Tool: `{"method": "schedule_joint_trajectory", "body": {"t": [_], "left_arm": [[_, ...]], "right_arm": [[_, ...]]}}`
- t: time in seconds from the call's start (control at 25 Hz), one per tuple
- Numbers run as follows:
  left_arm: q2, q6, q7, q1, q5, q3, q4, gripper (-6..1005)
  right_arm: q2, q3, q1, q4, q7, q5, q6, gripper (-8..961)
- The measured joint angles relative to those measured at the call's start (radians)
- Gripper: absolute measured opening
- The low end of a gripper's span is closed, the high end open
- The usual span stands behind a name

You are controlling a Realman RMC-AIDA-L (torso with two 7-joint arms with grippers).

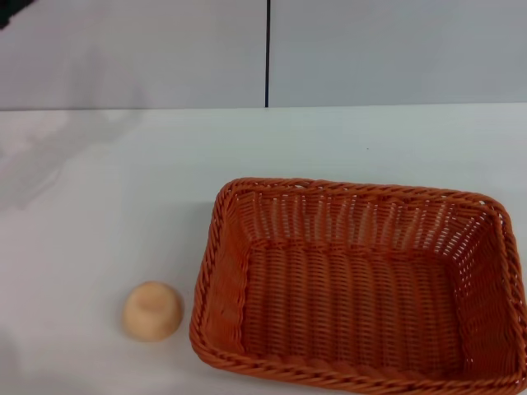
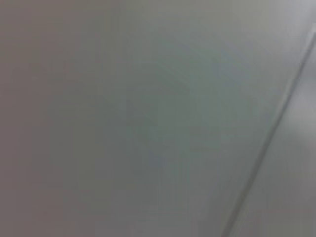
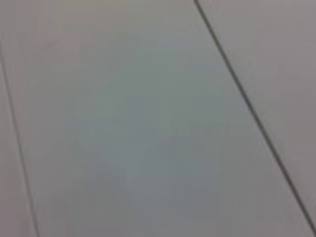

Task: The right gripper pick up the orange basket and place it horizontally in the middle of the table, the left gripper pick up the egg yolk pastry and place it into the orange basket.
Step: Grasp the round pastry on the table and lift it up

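Note:
The orange basket [image 1: 354, 288] lies lengthwise across the white table [image 1: 123, 181], at the near right in the head view, with nothing inside it. The egg yolk pastry [image 1: 152, 310], a small pale round bun with a dimpled top, rests on the table just left of the basket's near left corner, a small gap between them. Neither gripper shows in any view. Both wrist views hold only a plain grey panelled surface with thin dark seams.
A grey wall [image 1: 395, 49] with a vertical dark seam [image 1: 268, 53] stands behind the table's far edge. A faint shadow falls on the table's far left [image 1: 41, 164]. A dark shape [image 1: 12, 10] pokes in at the top left corner.

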Motion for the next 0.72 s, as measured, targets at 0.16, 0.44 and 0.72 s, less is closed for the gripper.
{"method": "schedule_joint_trajectory", "body": {"t": [0.16, 0.44, 0.72], "left_arm": [[0.055, -0.033, -0.066, -0.044, 0.103, 0.037, -0.010, 825], [0.065, -0.222, -0.155, -0.075, 0.354, 0.054, -0.183, 825], [0.049, -0.314, -0.169, -0.059, 0.478, 0.047, -0.244, 824]], "right_arm": [[-0.004, 0.026, -0.020, 0.033, -0.037, 0.001, 0.006, 564], [-0.008, 0.036, -0.012, 0.065, -0.073, 0.001, 0.059, 564], [-0.016, 0.049, 0.012, 0.076, -0.074, 0.003, 0.081, 564]]}}
